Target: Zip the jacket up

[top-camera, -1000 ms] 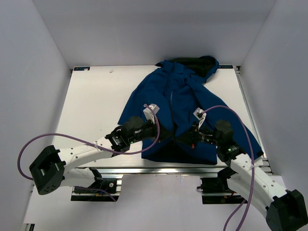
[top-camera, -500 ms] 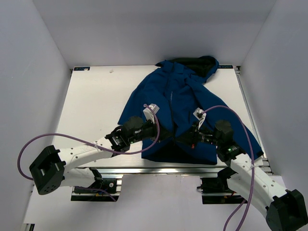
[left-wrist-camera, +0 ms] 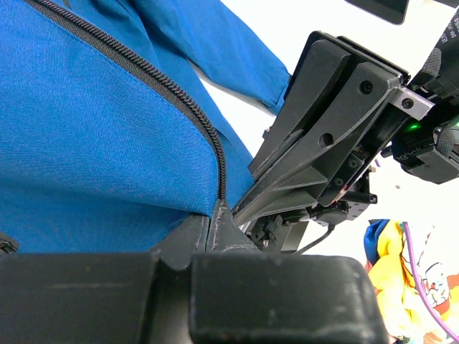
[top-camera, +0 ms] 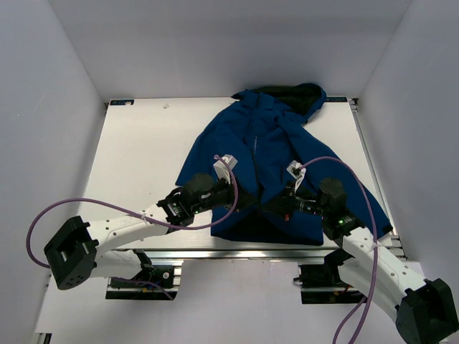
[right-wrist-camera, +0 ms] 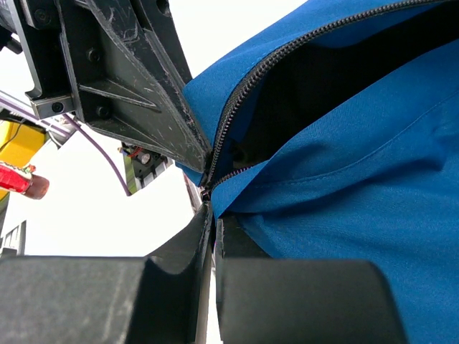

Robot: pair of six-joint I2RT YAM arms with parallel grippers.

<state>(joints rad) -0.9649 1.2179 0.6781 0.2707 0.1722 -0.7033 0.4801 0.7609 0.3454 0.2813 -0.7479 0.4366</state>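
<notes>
Left fingers and right fingers pinch the hem of the royal-blue fabric jacket beside its dark zipper; I expect limp, slippery cloth.

Nothing legible shows in any view. A tiny white mark on the chest of the jacket is too small to read. The same goes for one dark sticker well left of the jacket's hood and another sticker just right of it.
</notes>
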